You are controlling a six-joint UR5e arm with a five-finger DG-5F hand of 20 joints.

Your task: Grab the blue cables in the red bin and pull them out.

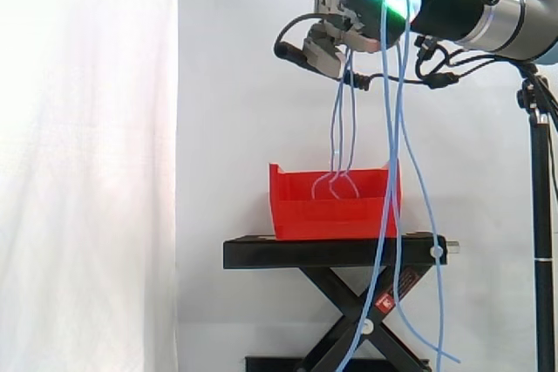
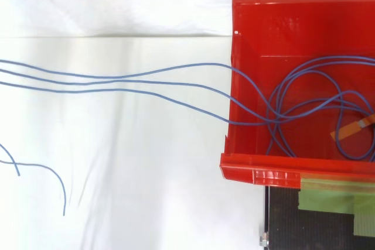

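Several blue cables (image 1: pixel 395 128) are held in the curled fingers of the hand (image 1: pixel 349 6), high above the red bin (image 1: pixel 323 215), and hang nearly vertical. Some strands drop into the bin; the others trail past its right side, below the top of the black scissor stand (image 1: pixel 331 252). From above, three strands are seen crossing the bin's wall, and tangled loops lie inside, one marked with orange tape (image 2: pixel 351 128).

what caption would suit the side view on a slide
Hand high above the red bin grips blue cables; some strands run into the bin, others hang past the black stand.
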